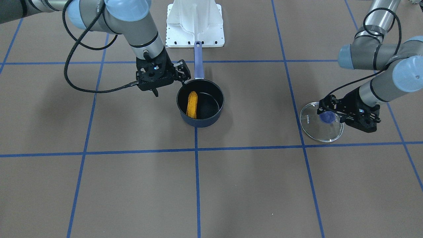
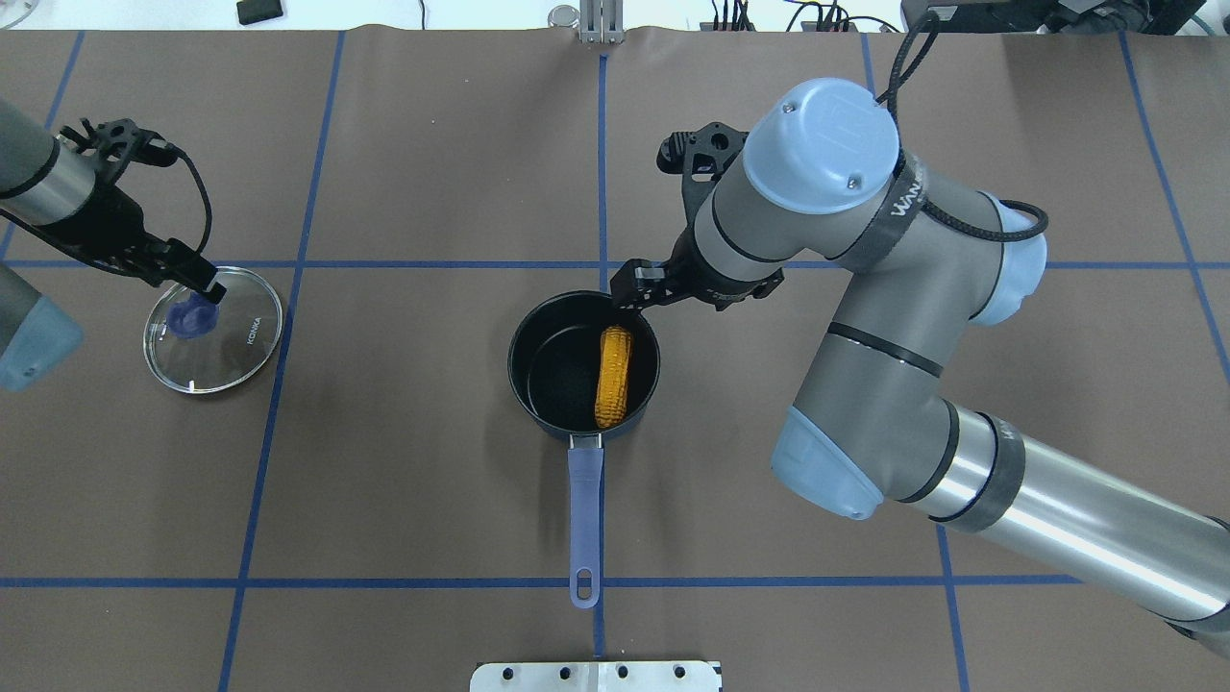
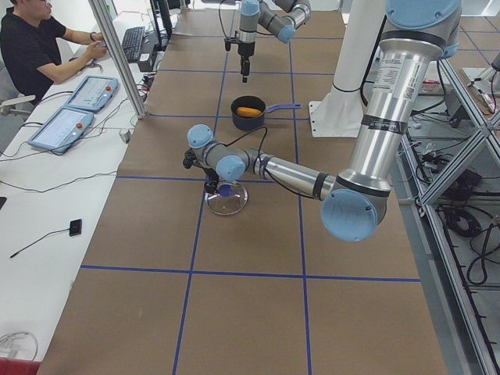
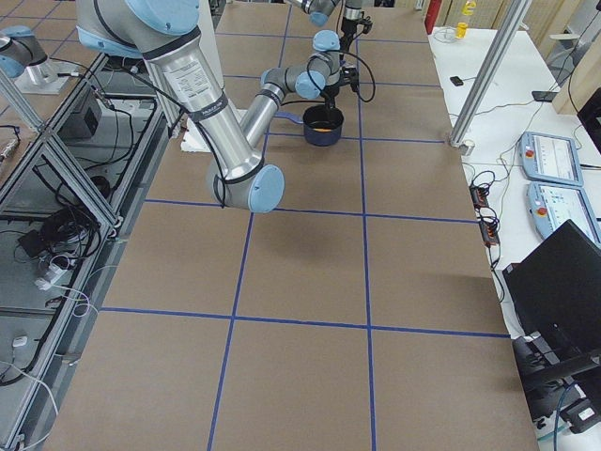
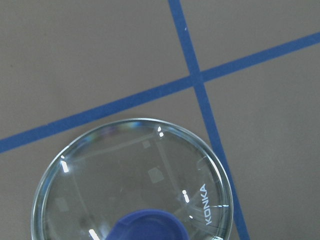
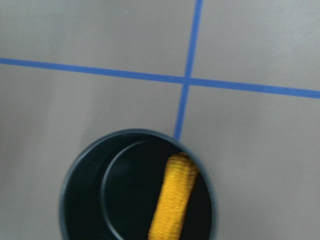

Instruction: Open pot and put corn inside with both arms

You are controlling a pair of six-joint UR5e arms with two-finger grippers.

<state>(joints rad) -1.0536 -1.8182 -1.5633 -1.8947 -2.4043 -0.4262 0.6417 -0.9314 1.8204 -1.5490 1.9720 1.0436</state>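
The pot (image 2: 557,370), a small navy saucepan with a matte black inside and a long, straight periwinkle handle, stands open mid-tabletop (image 2: 423,481). The corn (image 2: 614,377), yellow-orange with bumpy kernel rows, lies inside along one wall. The right arm (image 2: 817,202) hangs by the rim; its jaws are wide open. The left arm (image 1: 380,89) is at the blue knob of the round glass lid (image 2: 240,336), which lies flat well apart; I cannot tell how that arm's jaws stand.

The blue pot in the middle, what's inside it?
One yellow corn cob lies in the pot, along the wall on the robot's right. The rest of the black floor is bare. The patch under the cob is covered.
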